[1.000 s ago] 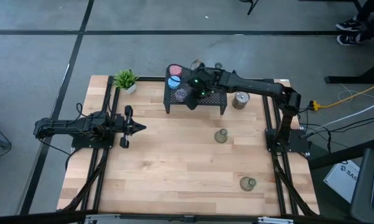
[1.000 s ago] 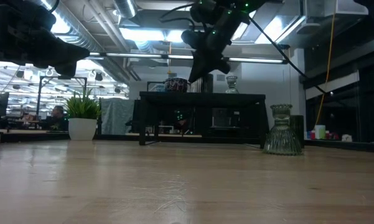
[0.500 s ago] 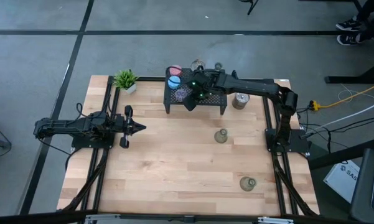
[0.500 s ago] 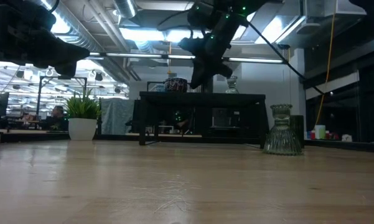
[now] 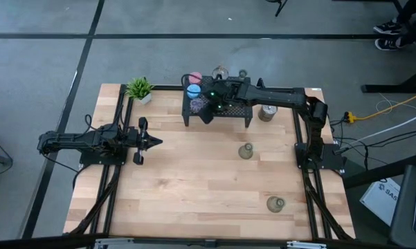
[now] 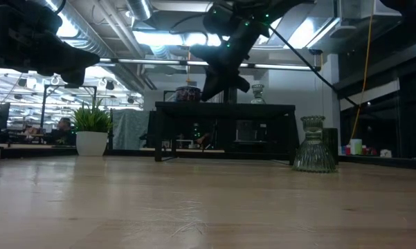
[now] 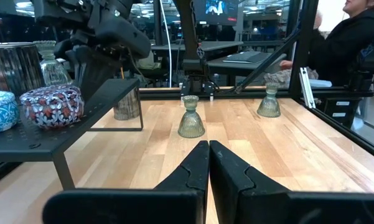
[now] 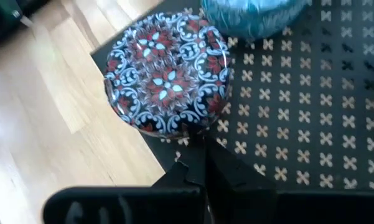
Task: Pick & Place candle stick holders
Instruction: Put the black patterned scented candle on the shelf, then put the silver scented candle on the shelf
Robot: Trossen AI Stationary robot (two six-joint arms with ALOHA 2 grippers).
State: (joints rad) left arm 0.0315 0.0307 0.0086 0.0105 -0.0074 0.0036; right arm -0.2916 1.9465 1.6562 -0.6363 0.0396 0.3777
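A black mesh rack stands at the table's far edge. On it sit a pink holder, a light blue holder and a speckled dark blue holder, the last near the rack's front left corner. My right gripper is shut and slants down over the rack, its tips at the speckled holder's side. Two olive-grey holders stand on the bare table. At the table's left, my left gripper waits shut and level. My right gripper has its shut fingertips against the speckled holder's side wall, low down by the mesh. The fingers come slanting down from the table's right. The holder stands upright on the rack, close to the rack's edge.
A silver holder stands just right of the rack. Two glass holders stand on the rack, along its back edge. A potted plant is at the far left corner. The wooden table lies open in its middle and near part.
My right gripper has gone down and toward the table's left over the rack, staying shut. The speckled holder has slid a little toward the rack's left end.
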